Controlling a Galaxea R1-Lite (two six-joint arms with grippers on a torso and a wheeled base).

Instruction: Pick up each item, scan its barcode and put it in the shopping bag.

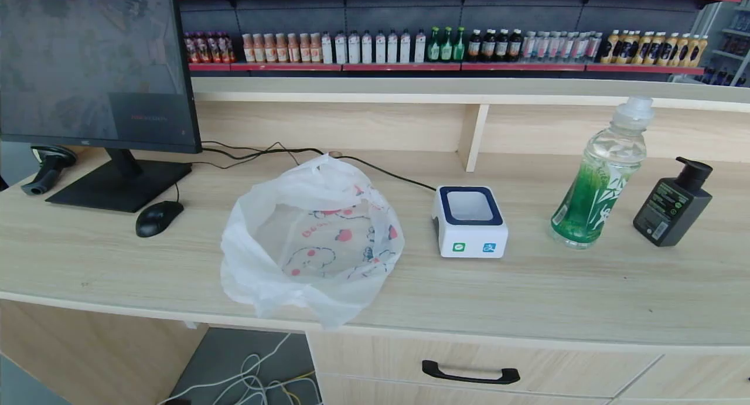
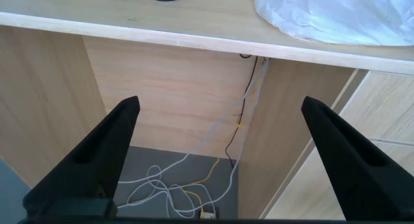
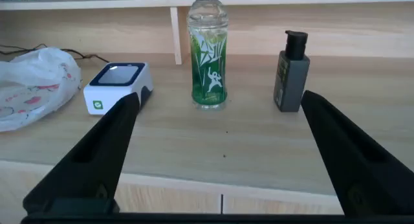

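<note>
The white, translucent plastic shopping bag with red and dark cartoon print (image 1: 313,235) sat at the centre-left of the head view on the pale wooden counter (image 1: 527,288). Its mouth was spread open upward, probably so that items could be dropped straight in. Just to its right stood the white box-shaped barcode scanner with a dark-blue-rimmed window (image 1: 469,220), window facing up. That put it between the bag and the goods, a sensible halfway stop.

The two items stood upright at the right of the frame, near each other but not touching: a clear plastic bottle with a green leaf-patterned label (image 1: 597,176) and a dark grey pump dispenser bottle (image 1: 674,203). Neither had yet been picked up, so the task looked to be at its start.

The right gripper (image 3: 220,98) was held before the counter's front edge with its black fingers spread wide and nothing between them, facing the green-labelled bottle. The left gripper (image 2: 220,104) was likewise spread and empty, lower down, looking at the counter's edge and the cables beneath.

The scanner's front carried two small square icons, one green and one blue. The pump bottle's label showed pale text blocks and a green round mark, too small to read.
</note>
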